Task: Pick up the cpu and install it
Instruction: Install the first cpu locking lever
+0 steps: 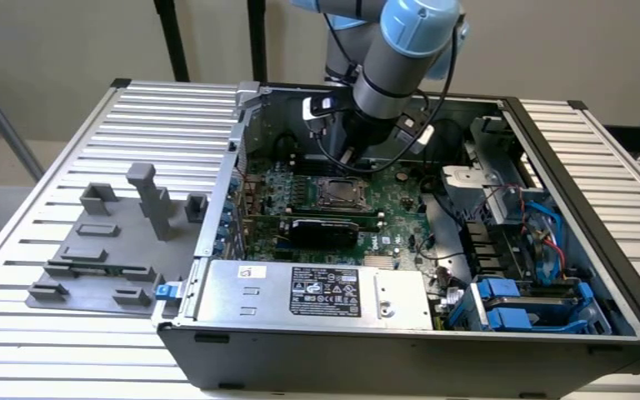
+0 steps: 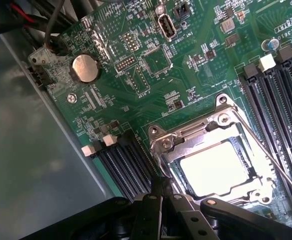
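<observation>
the cpu (image 2: 215,167) lies in the socket (image 2: 221,150) on the motherboard (image 2: 151,65), its pale silvery top showing through the opening of the metal load frame, so by the look of it the placing step is already done and the work stands at the tail of the install. the end effector (image 2: 162,192) sits just above the near edge of the socket with its fingers drawn together into a narrow tip and nothing between them; whether that tip touches the frame cannot be told. in the exterior view the arm reaches down into the open computer case (image 1: 587,275), with the end effector (image 1: 348,156) over the board just behind the socket (image 1: 340,192), while the grey fixture blocks (image 1: 109,250) stand on the slatted table (image 1: 31,350) to the exterior view's left, well apart from the action. the thin retention lever (image 2: 273,160) runs along one side of the socket. judging from this, any move here calls for care around the frame and lever, so the seated chip is not nudged.
</observation>
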Action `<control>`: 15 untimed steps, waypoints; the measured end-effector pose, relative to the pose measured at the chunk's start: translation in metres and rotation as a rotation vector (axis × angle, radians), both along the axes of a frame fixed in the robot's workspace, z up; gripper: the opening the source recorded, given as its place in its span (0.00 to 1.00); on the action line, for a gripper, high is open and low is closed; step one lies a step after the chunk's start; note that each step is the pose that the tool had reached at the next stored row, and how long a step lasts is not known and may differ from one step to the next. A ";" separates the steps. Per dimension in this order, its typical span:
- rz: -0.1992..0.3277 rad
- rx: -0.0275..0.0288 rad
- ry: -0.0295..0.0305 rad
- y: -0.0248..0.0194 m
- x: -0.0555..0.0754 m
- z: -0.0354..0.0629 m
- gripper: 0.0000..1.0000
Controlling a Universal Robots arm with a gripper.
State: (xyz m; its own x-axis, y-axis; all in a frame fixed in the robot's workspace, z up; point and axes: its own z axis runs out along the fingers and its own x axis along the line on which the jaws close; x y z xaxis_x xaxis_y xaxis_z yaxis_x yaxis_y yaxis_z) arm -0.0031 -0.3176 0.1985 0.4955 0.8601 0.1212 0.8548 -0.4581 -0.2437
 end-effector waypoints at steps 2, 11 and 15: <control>0.000 0.0000 -0.0001 -0.0004 0.000 -0.0003 0.11; 0.002 -0.0002 -0.0037 -0.0014 0.002 -0.0017 0.11; 0.004 0.0002 -0.0055 -0.0016 0.003 -0.0019 0.11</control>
State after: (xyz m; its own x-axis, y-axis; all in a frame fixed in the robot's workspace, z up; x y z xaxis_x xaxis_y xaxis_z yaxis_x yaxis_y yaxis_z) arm -0.0002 -0.3192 0.1966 0.4914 0.8621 0.1241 0.8580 -0.4546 -0.2391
